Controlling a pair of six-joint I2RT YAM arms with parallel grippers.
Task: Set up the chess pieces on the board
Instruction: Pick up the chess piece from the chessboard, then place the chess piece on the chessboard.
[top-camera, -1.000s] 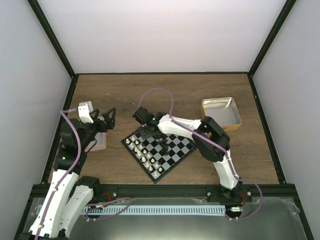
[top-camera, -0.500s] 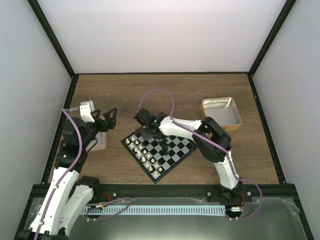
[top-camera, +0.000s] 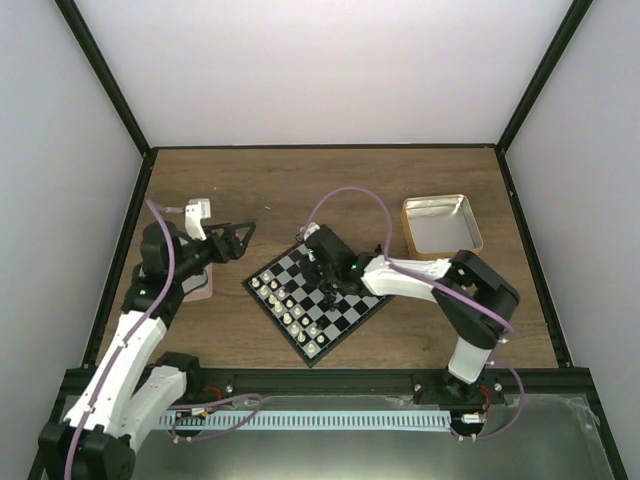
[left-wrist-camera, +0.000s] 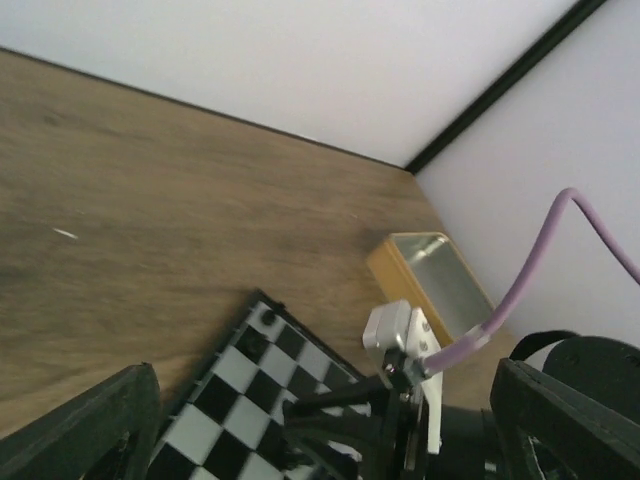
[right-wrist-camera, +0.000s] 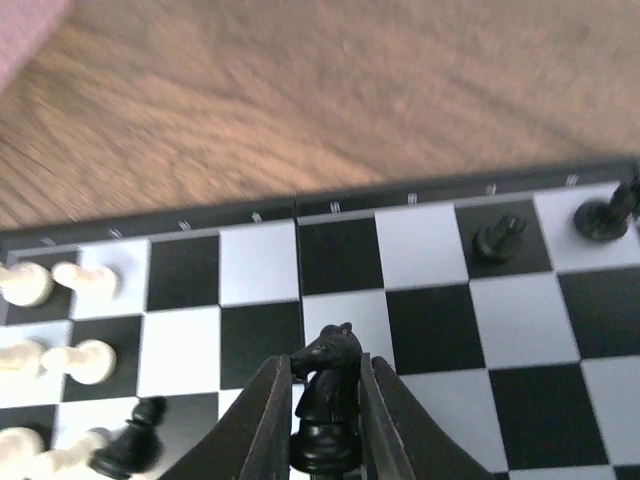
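We see the small, dark-rimmed chessboard of black and light-grey checks (top-camera: 279, 324) lying flat, set diamond-wise. Cream chess pieces (top-camera: 285, 305) line its near-left edge, a few black pieces (right-wrist-camera: 498, 237) stand in edge squares, and a black knight (right-wrist-camera: 325, 400) lies tilted, pinched in the right gripper (right-wrist-camera: 323, 368).

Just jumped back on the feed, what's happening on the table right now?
The right hand is shut on a black knight, holding it over the board, a couple of rows in from one edge. White pieces already line the board's near-left side, and a few black pieces are placed. The left hand hangs open and empty off the board's left corner.
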